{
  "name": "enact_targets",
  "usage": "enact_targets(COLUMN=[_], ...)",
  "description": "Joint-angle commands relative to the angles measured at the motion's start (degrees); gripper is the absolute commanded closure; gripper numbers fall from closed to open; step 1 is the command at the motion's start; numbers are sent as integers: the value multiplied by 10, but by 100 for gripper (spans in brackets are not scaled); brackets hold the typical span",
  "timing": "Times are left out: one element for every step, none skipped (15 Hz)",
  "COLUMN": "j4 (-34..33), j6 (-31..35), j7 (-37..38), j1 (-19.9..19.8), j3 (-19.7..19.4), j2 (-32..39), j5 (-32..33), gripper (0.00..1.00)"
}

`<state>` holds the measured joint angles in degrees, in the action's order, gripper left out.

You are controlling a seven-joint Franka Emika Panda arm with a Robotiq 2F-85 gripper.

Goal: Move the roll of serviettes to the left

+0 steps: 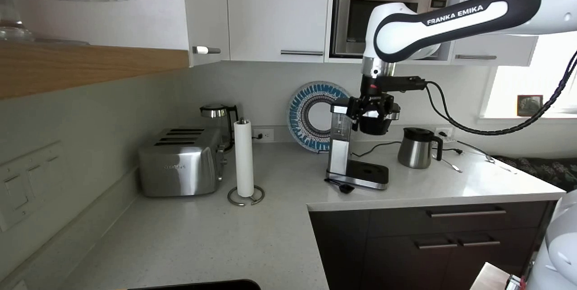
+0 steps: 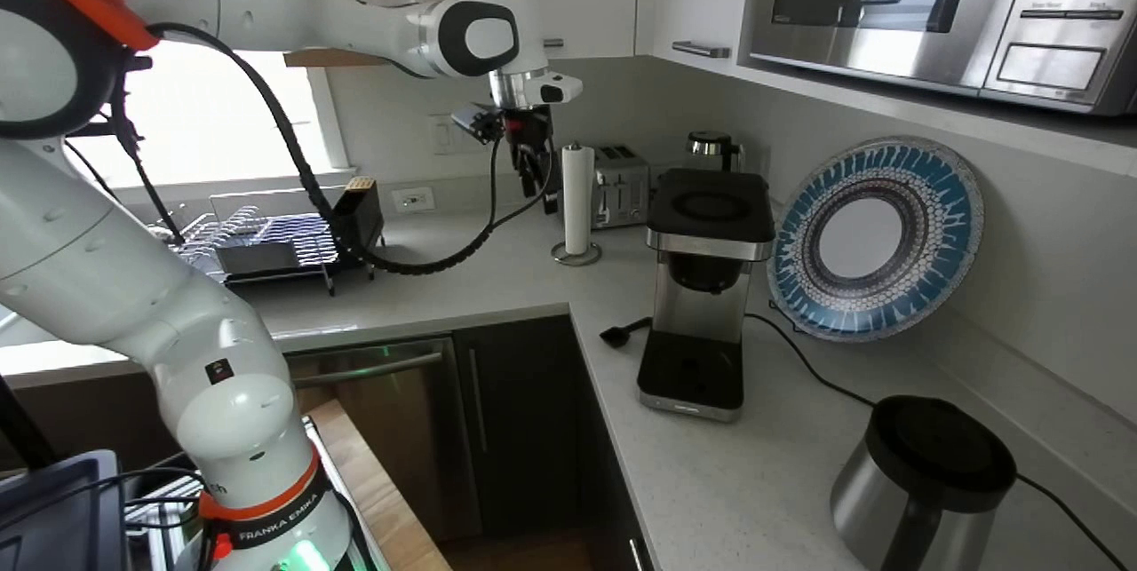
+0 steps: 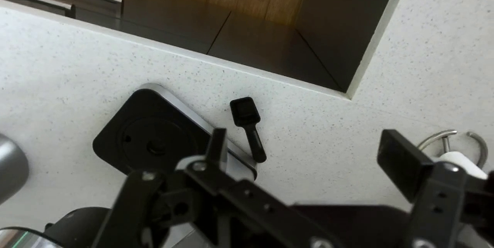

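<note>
Coffee maker (landmark) [image 1: 339, 157]: upright on the worktop [image 1: 189, 236]; clear tank [image 1: 341, 128], fill level unreadable; black brew basket [image 1: 375, 126], inside hidden.
Roll of serviettes [image 1: 244, 159]: white, upright on a thin metal holder [image 1: 237, 204] with ring base; well apart from the coffee maker, on its toaster side, in both exterior views.
Gripper [image 3: 305, 144]: raised above the worktop; fingers [image 3: 401, 165] spread wide, nothing held. In wrist view one finger overlaps the coffee maker's base, the other covers part of the roll.
Toaster [image 1: 178, 170]: steel, same side of the coffee maker as the roll, further off; slots [image 1: 181, 137] dark, contents not readable.
Black-handled jug [image 1: 216, 110]: same side again, past the roll; contents cannot be told.
Steel carafe [image 1: 415, 152]: near the coffee maker, opposite side from the roll; black lid [image 1: 418, 135] on, contents hidden.
Scoop [image 3: 247, 118]: black, lying just beside the coffee maker's base; whether touching, cannot tell. Bowl too dark to read.
Patterned plate [image 1: 299, 121]: blue and white, on edge, near the coffee maker.
</note>
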<state>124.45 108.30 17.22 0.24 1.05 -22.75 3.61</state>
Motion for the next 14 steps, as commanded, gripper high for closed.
enact_targets(j4=[3, 6, 7, 8, 8, 9, 10, 10, 10, 11, 11, 12, 12, 12], j6=[-1, -1, 0, 1, 2, 2, 2, 2, 3, 3, 3, 3, 3, 3], j7=[-15, -22, -24, -26, -26, -27, -28, -28, -28, -28, -29, -29, -29, -29], j1=[-10, -9, -9, -9, -9, -9, -9, -9, -9, -9, -9, -9, -9, -9], j3=[6, 5, 5, 5, 5, 5, 5, 4, 4, 4, 4, 4, 4, 4], j2=[-7, -12, -13, -13, -13, -13, -13, -13, -13, -13, -13, -13, -13, -13], j5=[-4, -4, -4, -4, -4, -4, -4, -4, -4, -4, -4, -4, -4, -4], gripper=[0, 0, 0, 0, 0, 0, 0, 0, 0, 0, 0, 0, 0, 0])
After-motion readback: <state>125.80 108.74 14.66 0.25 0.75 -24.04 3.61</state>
